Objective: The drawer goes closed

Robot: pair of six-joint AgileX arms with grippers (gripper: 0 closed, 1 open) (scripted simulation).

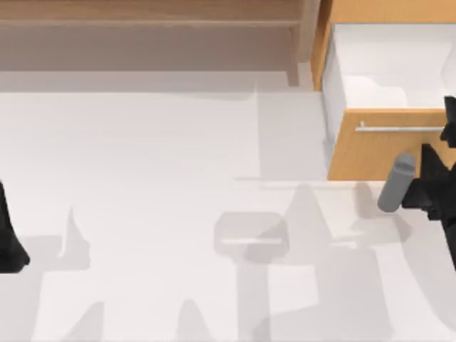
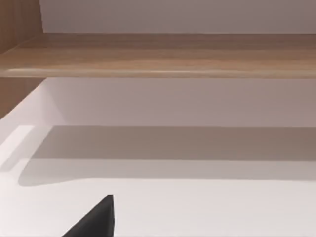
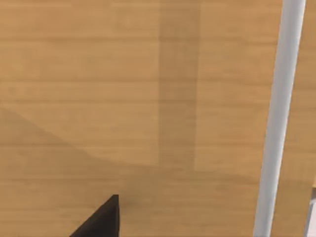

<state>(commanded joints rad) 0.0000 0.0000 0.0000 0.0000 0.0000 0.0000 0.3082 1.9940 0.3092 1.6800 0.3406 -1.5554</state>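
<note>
The drawer [image 1: 377, 146] stands pulled out at the table's back right. Its orange-tan front panel faces the front, and its white inner walls [image 1: 388, 68] show behind the panel. A thin silver bar handle [image 1: 399, 128] runs across the panel. My right gripper [image 1: 447, 139] is at the right edge, right in front of the panel near the handle's right end. In the right wrist view the front panel [image 3: 123, 98] is very close and the handle [image 3: 281, 118] crosses it. My left gripper [image 1: 8, 242] is parked at the far left edge.
A paler brown wooden shelf unit [image 1: 149, 21] runs along the back left, its board [image 2: 158, 54] facing the left wrist camera. The white tabletop [image 1: 178, 178] between the arms carries only shadows.
</note>
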